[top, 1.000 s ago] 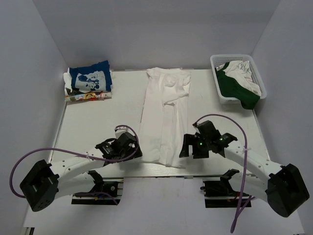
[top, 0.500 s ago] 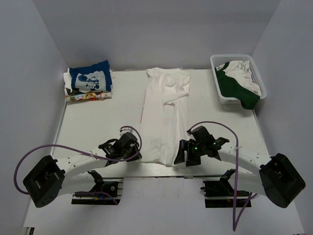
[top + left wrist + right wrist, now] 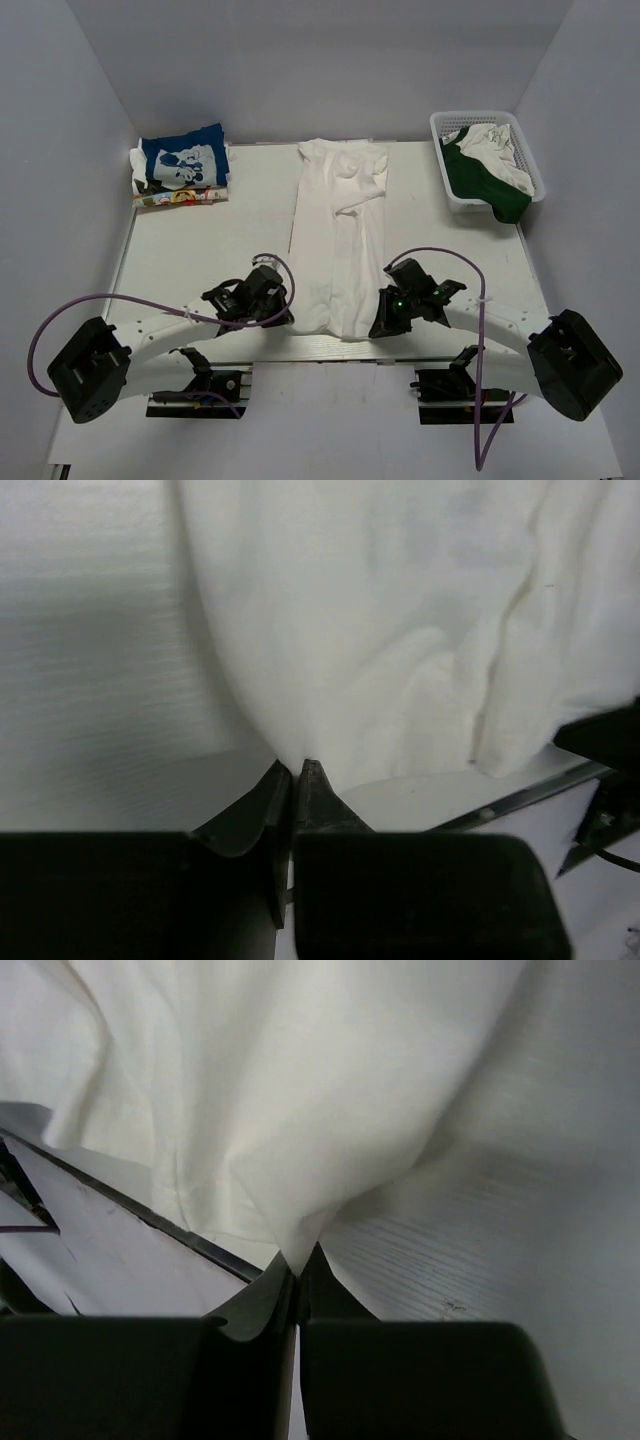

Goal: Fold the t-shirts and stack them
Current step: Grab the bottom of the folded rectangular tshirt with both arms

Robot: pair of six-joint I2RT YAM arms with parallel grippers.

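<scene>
A white t-shirt lies as a long narrow strip down the middle of the table, plain side up. At its near left corner my left gripper is shut on the white t-shirt, the cloth pinched at the fingertips. My right gripper is shut on the near right corner, where the white cloth runs into the closed jaws. A folded blue t-shirt with white cartoon print tops a small pile at the far left.
A white basket at the far right holds a green and a white garment, the green one spilling over its near edge. A colourful folded shirt lies under the blue one. The table's metal front edge runs just on the near side of my grippers.
Both grippers moved inward to the white t-shirt's near corners and went from open to shut on the cloth.
</scene>
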